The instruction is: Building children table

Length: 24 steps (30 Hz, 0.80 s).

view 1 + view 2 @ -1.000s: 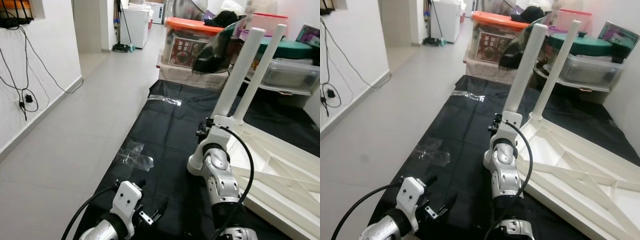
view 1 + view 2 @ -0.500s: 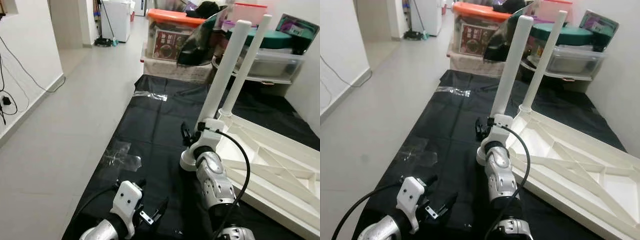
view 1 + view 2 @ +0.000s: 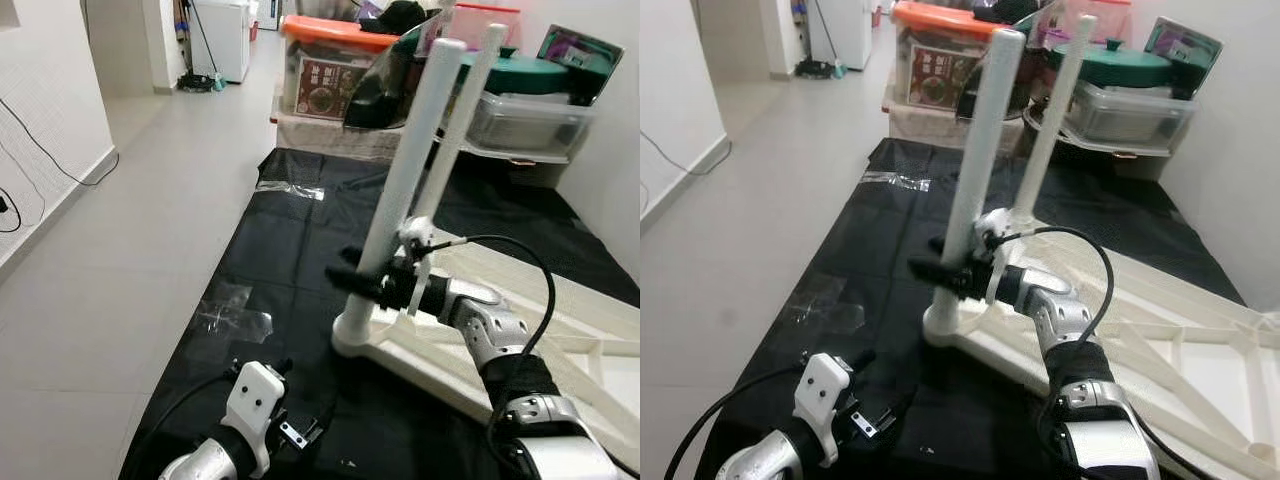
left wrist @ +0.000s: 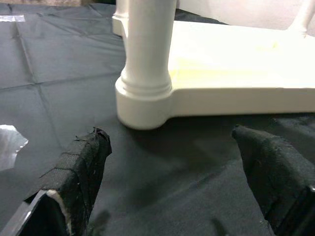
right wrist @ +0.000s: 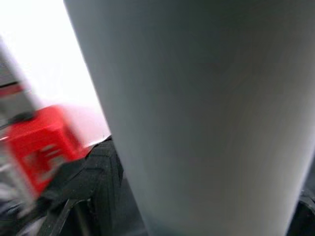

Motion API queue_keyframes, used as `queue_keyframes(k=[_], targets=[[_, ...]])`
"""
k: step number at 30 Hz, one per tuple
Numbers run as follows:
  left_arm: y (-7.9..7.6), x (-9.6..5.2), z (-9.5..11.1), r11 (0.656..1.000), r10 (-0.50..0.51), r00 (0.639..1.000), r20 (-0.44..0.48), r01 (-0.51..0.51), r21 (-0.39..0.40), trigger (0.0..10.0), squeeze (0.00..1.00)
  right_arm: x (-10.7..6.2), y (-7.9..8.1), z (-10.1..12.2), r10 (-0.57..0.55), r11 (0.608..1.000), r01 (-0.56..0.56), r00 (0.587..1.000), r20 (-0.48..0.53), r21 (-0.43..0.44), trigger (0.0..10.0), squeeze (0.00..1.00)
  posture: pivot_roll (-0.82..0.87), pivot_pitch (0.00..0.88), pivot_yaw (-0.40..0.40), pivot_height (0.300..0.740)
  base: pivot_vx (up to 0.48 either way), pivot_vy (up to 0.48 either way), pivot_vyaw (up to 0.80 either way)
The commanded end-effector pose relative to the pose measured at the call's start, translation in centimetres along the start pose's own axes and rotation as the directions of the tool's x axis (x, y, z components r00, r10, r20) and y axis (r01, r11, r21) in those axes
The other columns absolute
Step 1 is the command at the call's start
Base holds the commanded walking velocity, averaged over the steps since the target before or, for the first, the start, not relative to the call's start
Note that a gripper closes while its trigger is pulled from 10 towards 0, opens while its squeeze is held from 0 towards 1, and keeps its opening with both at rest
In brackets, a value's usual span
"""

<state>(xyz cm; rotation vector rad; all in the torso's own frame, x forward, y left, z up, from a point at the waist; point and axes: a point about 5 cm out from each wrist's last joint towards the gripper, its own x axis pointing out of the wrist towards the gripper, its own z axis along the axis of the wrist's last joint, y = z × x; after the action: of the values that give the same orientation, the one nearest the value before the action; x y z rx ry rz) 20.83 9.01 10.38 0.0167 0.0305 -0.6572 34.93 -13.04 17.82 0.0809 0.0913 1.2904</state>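
Observation:
The white children's table lies upside down on a black sheet. Two white legs stand up from it, the near leg and the far leg. My right gripper reaches in from the right, low on the near leg, and its black fingers close round the leg. My left gripper rests on the sheet in front of the near leg's base. It is open, its fingers spread wide with nothing between them.
Storage boxes stand along the back: one with an orange lid, and a clear bin with a green lid. Clear tape patches lie on the sheet. Tiled floor runs along the left to a white wall.
My right arm has swung across, and its fingers now hold the near leg low down. The camera has shifted too. The left gripper has stayed put.

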Motion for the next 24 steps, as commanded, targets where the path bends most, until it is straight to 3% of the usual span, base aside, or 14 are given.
queue_keyframes(k=[1, 3, 4, 6, 7, 14, 17, 18, 19, 20, 21, 22, 23, 24], targets=[[-0.3, 0.1, -0.4, 1.0, -0.009, 1.0, -0.013, 0.009, -0.013, 10.0, 0.0, 1.1, 0.7, -0.7, 0.098, 0.995, -0.098, 0.993, -0.062, 0.008, 10.0, 0.0, 0.26, 0.0, -0.137, 0.74, 0.0, 0.0, 0.0], [-0.3, 0.1, -0.4, 1.0, -0.008, 1.0, -0.013, 0.008, -0.012, 10.0, 0.0, 1.4, 0.9, -0.8, 0.137, 0.991, -0.137, 0.988, -0.077, 0.003, 10.0, 0.0, 0.26, 0.0, -0.14, 0.74, 0.0, 0.0, 0.0], [-0.3, 0.0, -0.4, 1.0, -0.007, 1.0, -0.013, 0.007, -0.012, 10.0, 0.0, 1.9, 1.2, -1.0, 0.211, 0.977, -0.212, 0.971, -0.11, 0.003, 6.6, 0.0, 0.26, 0.0, -0.139, 0.74, 0.0, 0.0, 0.0], [-0.3, 0.0, -0.4, 1.0, -0.007, 1.0, -0.013, 0.007, -0.012, 10.0, 0.0, 2.2, 1.2, -1.1, 0.223, 0.975, -0.224, 0.967, -0.121, 0.001, 6.6, 0.0, 0.26, 0.0, -0.139, 0.74, 0.0, 0.0, 0.0], [-0.3, 0.0, -0.4, 1.0, -0.008, 1.0, -0.014, 0.008, -0.013, 10.0, 0.0, 2.4, 1.5, -1.3, 0.239, 0.97, -0.241, 0.963, -0.125, -0.002, 0.0, 0.0, 0.26, 0.0, -0.135, 0.74, 0.0, 0.0, 0.0], [-0.3, 0.0, -0.4, 1.0, -0.009, 1.0, -0.015, 0.009, -0.014, 10.0, 0.0, 2.8, 1.2, -1.4, 0.141, 0.988, -0.144, 0.987, -0.073, -0.047, 0.0, 0.0, 0.26, 0.0, -0.136, 0.74, 0.0, 0.0, 0.0], [-0.3, 0.0, -0.4, 1.0, -0.009, 1.0, -0.015, 0.008, -0.014, 10.0, 0.0, 3.1, 0.3, -1.4, -0.058, 0.997, 0.057, 0.998, -0.017, -0.057, 0.0, 0.0, 0.25, 0.0, -0.134, 0.74, 0.0, 0.0, 0.0], [-0.3, 0.0, -0.4, 1.0, -0.009, 1.0, -0.015, 0.008, -0.014, 10.0, 0.0, 3.1, 0.3, -1.4, -0.058, 0.997, 0.057, 0.998, -0.017, -0.057, 0.0, 0.0, 0.25, 0.0, -0.134, 0.74, 0.0, 0.0, 0.0], [-0.3, 0.0, -0.4, 1.0, -0.009, 1.0, -0.015, 0.009, -0.014, 10.0, 0.0, 3.1, -0.3, -1.5, -0.173, 0.984, 0.172, 0.985, 0.003, -0.052, 0.0, 0.0, 0.25, 0.0, -0.134, 0.74, 0.0, 0.0, 0.0], [-0.3, 0.0, -0.4, 1.0, -0.009, 1.0, -0.015, 0.009, -0.014, 10.0, 0.0, 3.1, -0.3, -1.5, -0.173, 0.984, 0.172, 0.985, 0.003, -0.052, 0.0, 0.0, 0.25, 0.0, -0.134, 0.74, 0.0, 0.0, 0.0], [-0.2, 0.0, -0.4, 1.0, -0.009, 1.0, -0.015, 0.008, -0.014, 10.0, 0.0, 2.8, -1.2, -1.8, -0.354, 0.935, 0.354, 0.935, 0.018, -0.024, 0.0, 0.0, 0.25, 0.0, -0.13, 0.74, 0.0, 0.0, 0.0], [-0.2, 0.0, -0.4, 1.0, -0.009, 1.0, -0.015, 0.008, -0.014, 10.0, 0.0, 2.8, -1.2, -1.8, -0.354, 0.935, 0.354, 0.935, 0.018, -0.024, 0.0, 0.0, 0.25, 0.0, -0.13, 0.74, 0.0, 0.0, 0.0], [-0.2, -0.1, -0.3, 1.0, -0.009, 1.0, -0.015, 0.009, -0.014, 10.0, 0.0, 1.7, -2.6, -2.5, -0.626, 0.779, 0.626, 0.779, 0.007, 0.008, 0.0, 0.0, 0.24, 0.0, -0.125, 0.74, 0.0, 0.0, 0.0], [-0.2, -0.1, -0.3, 1.0, -0.01, 1.0, -0.016, 0.01, -0.014, 10.0, 0.0, 0.6, -3.3, -3.0, -0.779, 0.627, 0.779, 0.627, -0.011, 0.023, 0.0, 0.0, 0.24, 0.0, -0.125, 0.74, 0.0, 0.0, 0.0]])
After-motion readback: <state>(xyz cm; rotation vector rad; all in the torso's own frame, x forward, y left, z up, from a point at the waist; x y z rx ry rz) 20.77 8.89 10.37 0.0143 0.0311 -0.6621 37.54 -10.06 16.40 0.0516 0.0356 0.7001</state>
